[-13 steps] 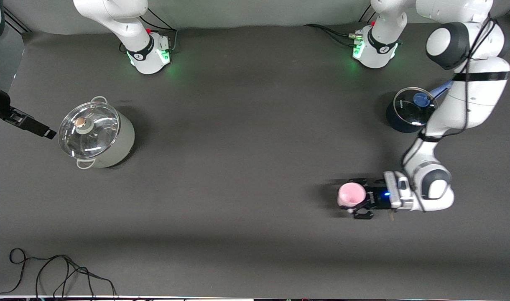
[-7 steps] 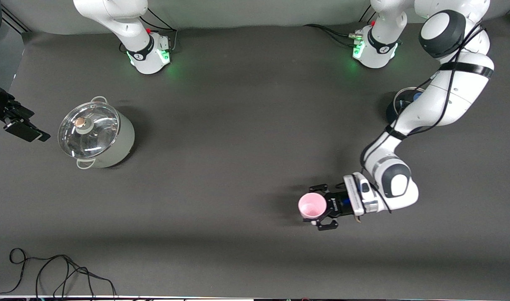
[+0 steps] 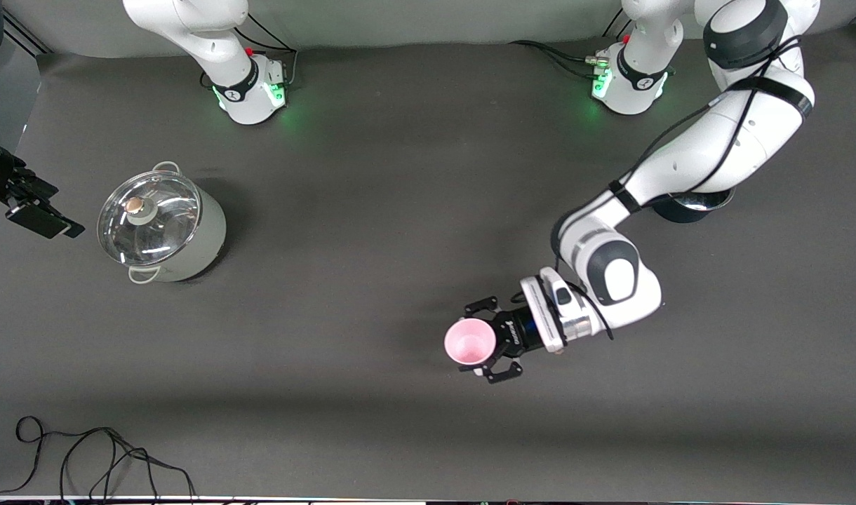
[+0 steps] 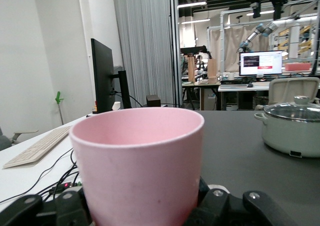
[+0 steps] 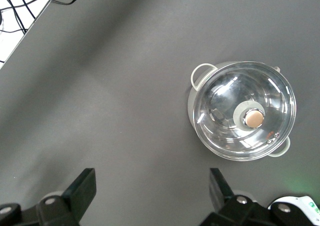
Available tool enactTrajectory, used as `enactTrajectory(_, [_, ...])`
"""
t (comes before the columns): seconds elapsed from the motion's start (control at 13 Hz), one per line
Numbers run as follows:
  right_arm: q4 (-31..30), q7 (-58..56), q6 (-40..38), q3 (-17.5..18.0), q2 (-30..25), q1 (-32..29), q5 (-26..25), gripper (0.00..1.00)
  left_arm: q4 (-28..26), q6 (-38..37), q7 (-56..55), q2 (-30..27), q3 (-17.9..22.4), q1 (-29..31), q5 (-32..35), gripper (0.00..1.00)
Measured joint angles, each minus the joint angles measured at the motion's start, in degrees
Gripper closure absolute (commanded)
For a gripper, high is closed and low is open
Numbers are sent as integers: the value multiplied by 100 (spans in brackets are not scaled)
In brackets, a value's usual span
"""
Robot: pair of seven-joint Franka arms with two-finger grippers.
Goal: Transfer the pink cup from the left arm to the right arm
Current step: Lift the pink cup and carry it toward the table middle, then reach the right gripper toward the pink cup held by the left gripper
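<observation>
Pink cup (image 3: 469, 341) now mid-table, left gripper (image 3: 493, 339) fingers clamped around it.

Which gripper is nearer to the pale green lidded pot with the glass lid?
Right. The right gripper, open, hovers just beside the pale green lidded pot at the right arm's end of the table. The left gripper, shut on the small pale-pink plastic cup, is over mid-table.

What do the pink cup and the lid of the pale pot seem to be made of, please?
The pink cup, clamped in the left gripper: probably matte plastic, opaque with a dull, faintly speckled wall. The lid on the pale pot: apparently clear glass, see-through with sharp reflections.
</observation>
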Motion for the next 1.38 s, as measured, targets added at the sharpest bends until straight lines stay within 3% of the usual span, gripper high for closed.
enactTrajectory(0.23, [4,1,0,12,4,1,0,0,317,951,-325,-49,-365,-463,0,100])
enactTrajectory(0.84, [230,9,6,31,153,203,4,0,1191,3193,-1271,-165,-504,-2186,1,100])
enactTrajectory(1.15, [675,156,5,38,515,540,26,0,1293,3627,-1764,-363,-508,-2568,3,100])
enactTrajectory(1.38, [922,582,-1,44,634,760,368,0,1322,3648,-1801,-369,-507,-2623,3,100])
